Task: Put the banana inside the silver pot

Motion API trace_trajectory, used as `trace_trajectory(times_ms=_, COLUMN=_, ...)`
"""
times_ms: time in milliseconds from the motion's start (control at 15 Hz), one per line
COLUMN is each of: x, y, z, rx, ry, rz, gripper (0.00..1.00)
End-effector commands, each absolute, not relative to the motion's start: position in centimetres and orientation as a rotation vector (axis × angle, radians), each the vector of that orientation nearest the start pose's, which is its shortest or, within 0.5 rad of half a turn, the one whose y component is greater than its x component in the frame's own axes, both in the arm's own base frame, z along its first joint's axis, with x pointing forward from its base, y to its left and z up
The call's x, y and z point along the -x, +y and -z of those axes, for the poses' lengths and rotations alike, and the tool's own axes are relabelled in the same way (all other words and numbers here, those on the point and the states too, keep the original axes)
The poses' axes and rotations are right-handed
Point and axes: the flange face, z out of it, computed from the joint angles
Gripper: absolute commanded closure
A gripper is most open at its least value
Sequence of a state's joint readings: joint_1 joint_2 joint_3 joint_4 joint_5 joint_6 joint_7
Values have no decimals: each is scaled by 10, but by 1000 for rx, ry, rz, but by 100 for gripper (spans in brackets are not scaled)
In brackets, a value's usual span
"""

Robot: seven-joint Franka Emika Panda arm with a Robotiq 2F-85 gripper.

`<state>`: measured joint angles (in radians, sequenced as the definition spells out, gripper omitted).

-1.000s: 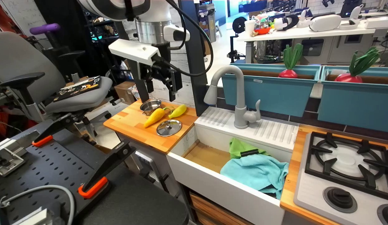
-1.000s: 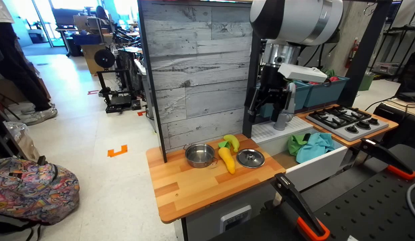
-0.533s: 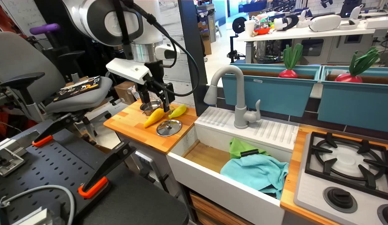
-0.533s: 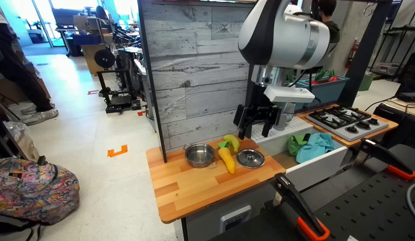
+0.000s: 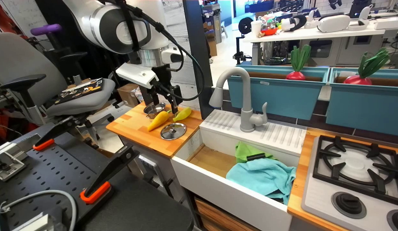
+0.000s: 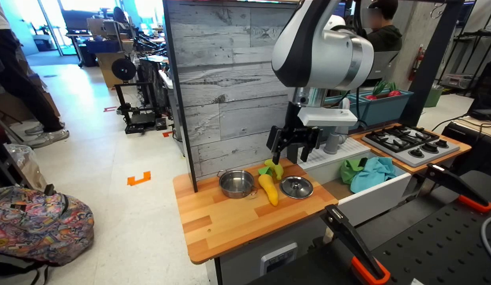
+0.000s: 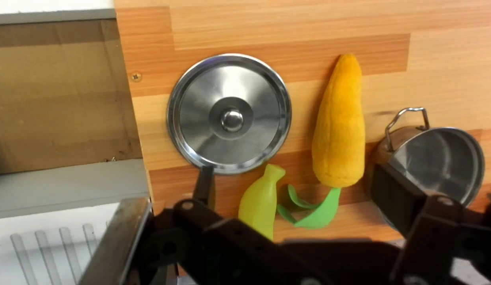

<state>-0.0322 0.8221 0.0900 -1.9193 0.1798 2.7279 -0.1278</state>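
Observation:
The banana is a small yellow-green curved toy. It lies on the wooden counter in both exterior views (image 5: 183,114) (image 6: 278,171). In the wrist view the banana (image 7: 258,200) lies between the fingers, nearer the left one, its lower end hidden by the gripper. The silver pot (image 5: 151,112) (image 6: 236,184) is small, round and uncovered, on the counter beside the yellow carrot-like toy. In the wrist view the pot (image 7: 441,158) is at right, partly behind the right finger. My gripper (image 5: 166,107) (image 6: 290,159) (image 7: 295,178) is open, empty, and above the banana, not touching it.
A yellow carrot-like toy with green leaves (image 6: 268,189) (image 7: 340,126) lies between pot and banana. A metal lid (image 6: 296,187) (image 7: 231,118) lies beside them. A grey wood-look wall (image 6: 237,95) stands behind the counter. The white sink (image 5: 231,195) and grey faucet (image 5: 245,96) adjoin.
My gripper has come down toward the counter and moved over the banana, with the wrist turned a little. The fingers are as wide apart as a second ago. The banana, pot, lid and carrot-like toy have not moved.

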Motion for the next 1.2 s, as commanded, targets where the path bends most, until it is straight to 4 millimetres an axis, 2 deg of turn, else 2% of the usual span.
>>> trace_trajectory(times_ms=0, x=-623, y=28, z=-52, rx=3023, ry=47, rz=56, gripper=0)
trace_trajectory(times_ms=200, x=-637, y=28, z=-43, rx=3030, ry=81, rz=88, gripper=0)
trace_trajectory(times_ms=467, x=-645, y=37, z=-24, rx=3035, ry=133, rz=95, gripper=0)
trace_trajectory(times_ms=1000, x=-650, y=41, z=1, rx=3048, ry=228, rz=136, gripper=0)
trace_trajectory(times_ms=1067, x=-651, y=41, z=3, rx=3048, ry=235, rz=142, gripper=25)
trace_trajectory(times_ms=1133, x=-651, y=42, z=4, rx=3052, ry=241, rz=146, gripper=26)
